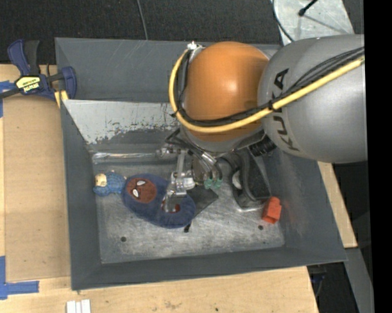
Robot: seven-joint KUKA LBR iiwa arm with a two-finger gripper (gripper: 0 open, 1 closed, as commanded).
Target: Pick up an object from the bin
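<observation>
My gripper hangs under the orange wrist cover, low in the middle of the bin. Its metal tip is down on the right end of a blue soft toy that has a round red face. The toy lies left of centre on the bin floor, and its right end bulges up around the tip. A small green thing sits just right of the gripper. Whether the toy is gripped is hidden by the gripper's own body.
A small pale-and-blue figure lies at the toy's left end. A black and silver tool lies to the right under the arm, with an orange block by its near end. A clear tube runs along the back wall.
</observation>
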